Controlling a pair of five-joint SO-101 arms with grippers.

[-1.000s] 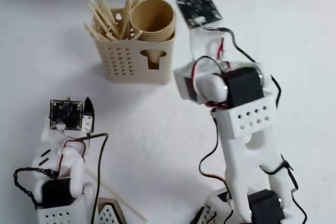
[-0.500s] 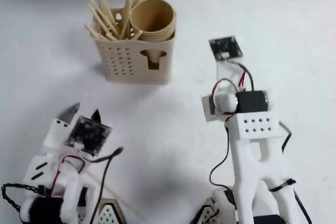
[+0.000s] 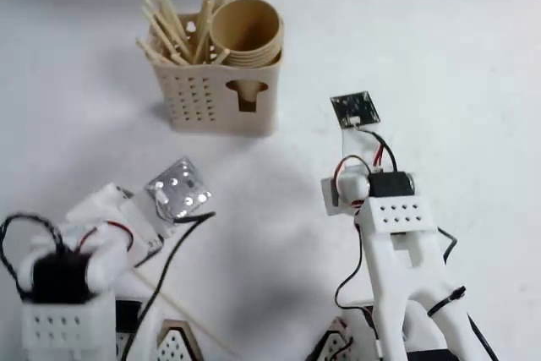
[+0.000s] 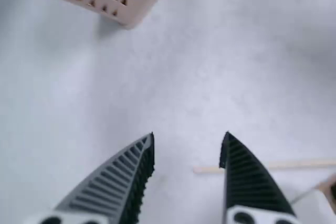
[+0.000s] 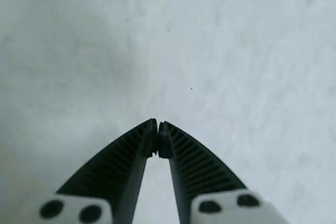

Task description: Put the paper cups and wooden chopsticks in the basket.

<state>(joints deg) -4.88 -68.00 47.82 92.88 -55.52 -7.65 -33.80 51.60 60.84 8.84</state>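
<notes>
My left gripper hangs over the white table with its jaws spread wide and nothing between them. My right gripper is pinched closed on nothing, above bare table well away from the work.

As I judge it, the step in hand is picking up the 1 loose chopstick, which lies flat on the table. In my left wrist view, one end of it sits just beside the tip of 1 of my 2 jaws, showing in the gap. To do this well, I should shift sideways until the stick runs across the gap, not along it. Then I lower until both tips almost touch the table, and close near the stick's middle so it does not droop. It is thin and round-edged, so a shallow pinch could let it roll or skate away.

The perforated basket stands at the far side of the table. It holds a bundle of wooden chopsticks leaning outward, and beside them a nested stack of paper cups. I cannot tell how many cups are in the stack.
</notes>
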